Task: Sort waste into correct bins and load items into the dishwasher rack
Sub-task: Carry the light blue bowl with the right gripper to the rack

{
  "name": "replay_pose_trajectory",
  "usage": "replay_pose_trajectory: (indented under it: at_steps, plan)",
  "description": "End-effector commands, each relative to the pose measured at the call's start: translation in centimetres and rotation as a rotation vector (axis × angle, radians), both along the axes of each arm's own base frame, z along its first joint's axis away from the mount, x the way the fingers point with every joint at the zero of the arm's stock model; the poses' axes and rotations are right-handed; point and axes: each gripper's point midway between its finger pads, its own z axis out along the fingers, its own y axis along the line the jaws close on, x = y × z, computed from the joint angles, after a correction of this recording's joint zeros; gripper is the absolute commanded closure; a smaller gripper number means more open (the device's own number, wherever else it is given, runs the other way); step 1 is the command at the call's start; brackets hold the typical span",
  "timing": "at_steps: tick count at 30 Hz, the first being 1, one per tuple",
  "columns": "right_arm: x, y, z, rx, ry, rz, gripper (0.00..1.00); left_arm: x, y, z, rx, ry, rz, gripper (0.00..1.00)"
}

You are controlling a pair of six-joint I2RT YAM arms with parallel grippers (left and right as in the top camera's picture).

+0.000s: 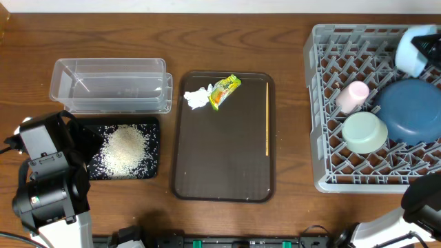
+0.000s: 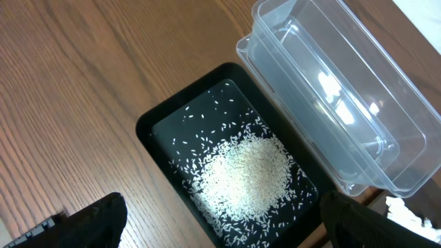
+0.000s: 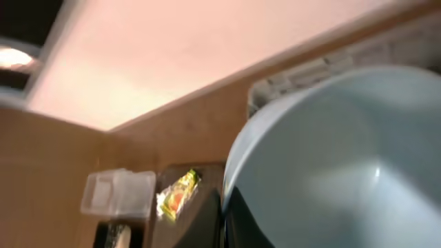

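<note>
The white rice (image 1: 125, 148) lies piled in the shallow black tray (image 1: 153, 131); it also shows in the left wrist view (image 2: 244, 172). My left gripper (image 2: 220, 224) is open and empty, high above the table, by the black tray's left end. The clear tub (image 1: 110, 86) stands empty behind that tray. The crumpled tissue (image 1: 196, 98) and the yellow-green wrapper (image 1: 224, 91) lie on the brown serving tray (image 1: 220, 158). My right gripper (image 1: 426, 40) is shut on the rim of the light-blue bowl (image 3: 331, 158), above the grey rack's (image 1: 324, 103) far right corner. The pink cup (image 1: 352, 96), mint-green bowl (image 1: 364, 132) and dark-blue dish (image 1: 413, 110) sit in the rack.
A thin wooden chopstick (image 1: 267, 117) lies along the right side of the brown serving tray. The left arm's base (image 1: 45, 193) stands at the table's front left. Bare wood shows left of the black tray (image 2: 69, 89).
</note>
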Motion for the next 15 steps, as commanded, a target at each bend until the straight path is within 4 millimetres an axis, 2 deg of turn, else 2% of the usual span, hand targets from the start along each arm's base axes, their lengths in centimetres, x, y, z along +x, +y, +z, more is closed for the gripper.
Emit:
replay_pose_trajectory:
  at_steps: [1, 4, 8, 12, 15]
  plan:
    - [0.2, 2.3, -0.2, 0.164, -0.101, 0.140, 0.99, -0.1, 0.3, 0.3, 0.008, -0.004, 0.012, 0.08]
    - [2.1, 2.1, -1.9, 0.195, -0.142, 0.127, 0.99, -0.1, 0.3, 0.3, 0.007, -0.003, 0.012, 0.08]
    - [4.4, 1.9, -2.7, 0.221, -0.218, 0.114, 0.99, -0.1, 0.3, 0.3, 0.007, -0.003, 0.012, 0.08]
    - [6.4, 1.8, -4.0, 0.275, -0.222, 0.102, 0.99, -0.1, 0.3, 0.3, 0.007, -0.003, 0.012, 0.08]
    - [7.9, 2.2, -6.5, 0.336, -0.172, 0.090, 0.99, -0.1, 0.3, 0.3, 0.007, -0.003, 0.012, 0.08]
